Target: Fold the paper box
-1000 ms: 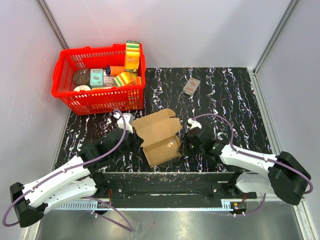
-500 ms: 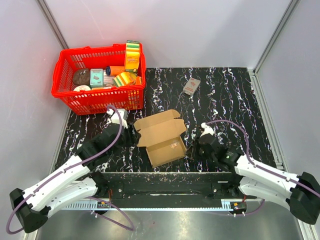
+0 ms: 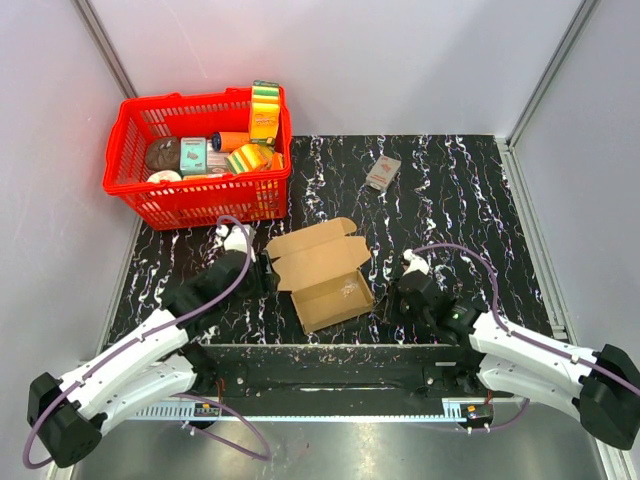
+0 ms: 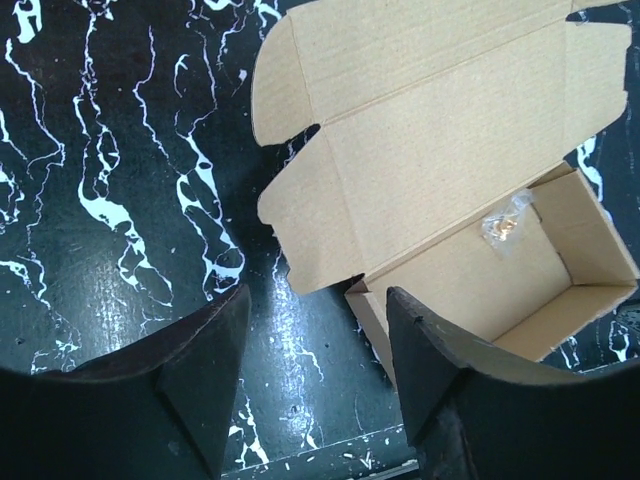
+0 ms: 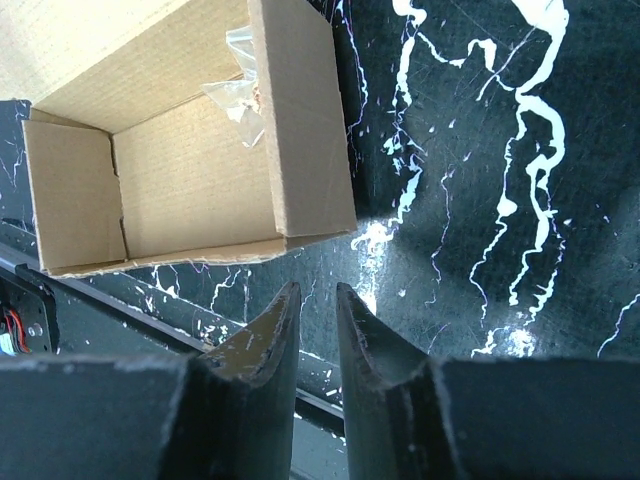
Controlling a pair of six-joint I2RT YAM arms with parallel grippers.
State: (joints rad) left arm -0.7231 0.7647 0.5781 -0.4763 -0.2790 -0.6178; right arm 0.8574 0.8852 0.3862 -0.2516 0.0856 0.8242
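Observation:
The paper box (image 3: 322, 272) is brown cardboard and lies in the middle of the black marbled table. Its tray is open upward and its lid (image 4: 440, 130) is laid back flat. A small clear bag (image 4: 503, 225) lies inside the tray. My left gripper (image 3: 265, 272) is at the box's left side, open, with only table between its fingers (image 4: 205, 370). The tray's near-left corner sits just beside the right-hand finger. My right gripper (image 3: 398, 290) is off the box's right side. Its fingers (image 5: 275, 330) stand a narrow gap apart, holding nothing. The box wall (image 5: 300, 130) is just ahead of them.
A red basket (image 3: 205, 192) full of packets and sponges stands at the back left. A small grey-and-red packet (image 3: 382, 172) lies at the back, right of centre. The table's front rail (image 3: 330, 355) runs just behind both grippers.
My left gripper went from shut to open and now stands free at the box's left side. My right arm drew back to the right, away from the box. The box shifted slightly.

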